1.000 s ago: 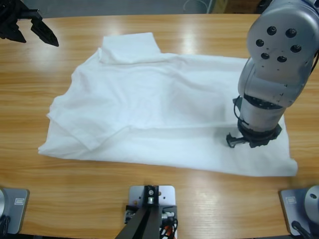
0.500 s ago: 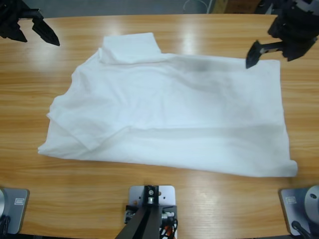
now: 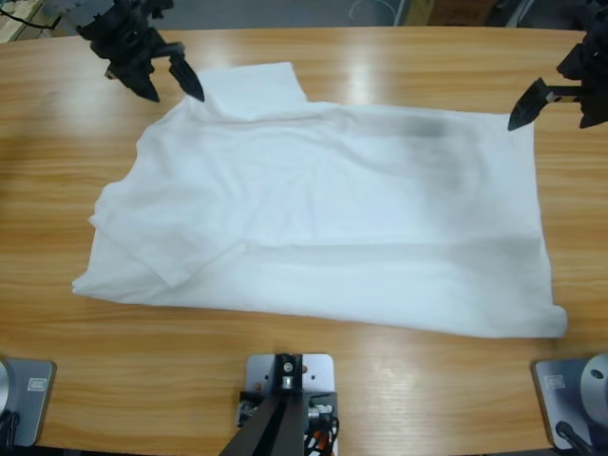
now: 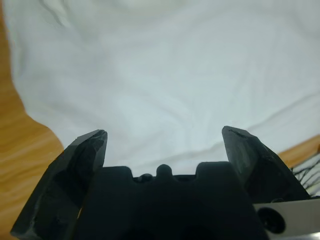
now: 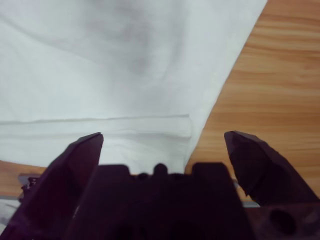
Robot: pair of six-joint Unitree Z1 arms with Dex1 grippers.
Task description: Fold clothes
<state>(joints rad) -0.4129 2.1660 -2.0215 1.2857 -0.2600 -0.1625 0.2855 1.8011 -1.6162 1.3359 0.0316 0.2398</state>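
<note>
Your shirt point(image 3: 323, 223) lay spread across the middle of the tabletop point(image 3: 57, 199), one sleeve toward the far edge, a folded flap at the near left. Your left gripper point(image 3: 171, 81) hung over the shirt's far left corner, jaws apart. Your right gripper point(image 3: 556, 104) sat just off the far right corner, jaws apart.

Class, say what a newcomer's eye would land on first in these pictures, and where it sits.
A large white T-shirt sprawls rumpled across the middle of the wooden table. The left pincer, open, hangs over its far-left sleeve; the right pincer, open, hangs by its far-right corner.
</note>
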